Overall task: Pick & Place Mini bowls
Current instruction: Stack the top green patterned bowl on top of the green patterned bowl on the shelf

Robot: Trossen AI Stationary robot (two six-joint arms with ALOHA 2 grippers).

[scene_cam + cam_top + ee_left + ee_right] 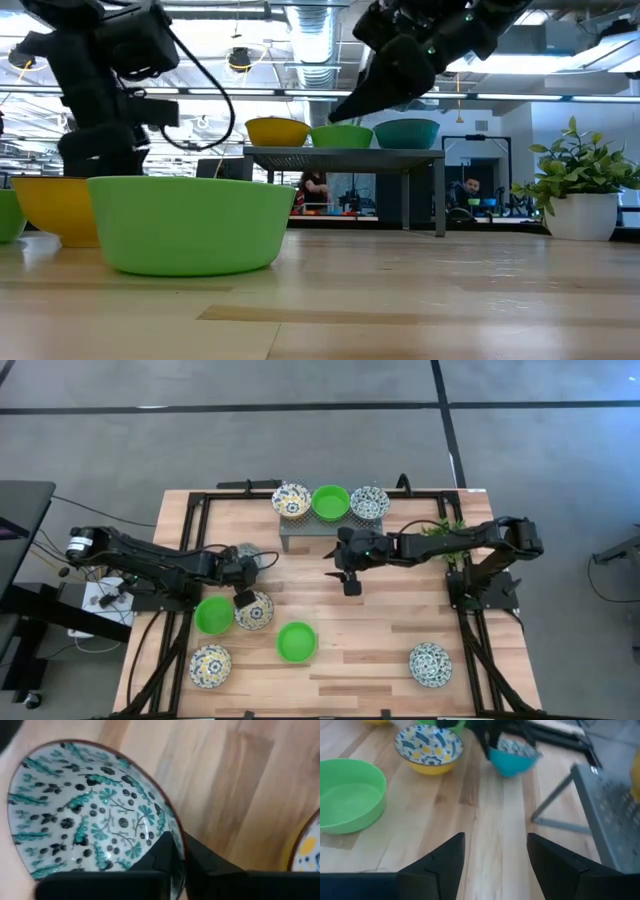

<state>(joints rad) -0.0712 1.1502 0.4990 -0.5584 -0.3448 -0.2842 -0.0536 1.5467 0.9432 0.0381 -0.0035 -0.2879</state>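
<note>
Three mini bowls, a yellow-patterned one (291, 500), a green one (330, 502) and a blue-patterned one (370, 502), stand on the grey rack (322, 530) at the table's far side. On the table stand two green bowls (213, 614) (296, 642), two yellow-patterned bowls (210, 665) and a patterned bowl (430, 664). My left gripper (243, 598) is shut on a teal floral bowl (256, 611) at the left. My right gripper (350, 584) hangs open above the table's middle, in front of the rack, with nothing between its fingers (447, 857). My left gripper pinches the teal floral bowl's rim (176, 838), one finger (159, 854) inside the bowl and the other (207, 862) outside its wall. The fingers slant down at the rim on the bowl's near side. Whether the bowl's foot is on the table I cannot tell.
A small green plant in a white pot (582, 200) stands at the table's far right, beside my right arm. A black frame runs along the table's edges (190, 530). Bare wood lies in the middle and near right, between the green bowl and the patterned bowl.
</note>
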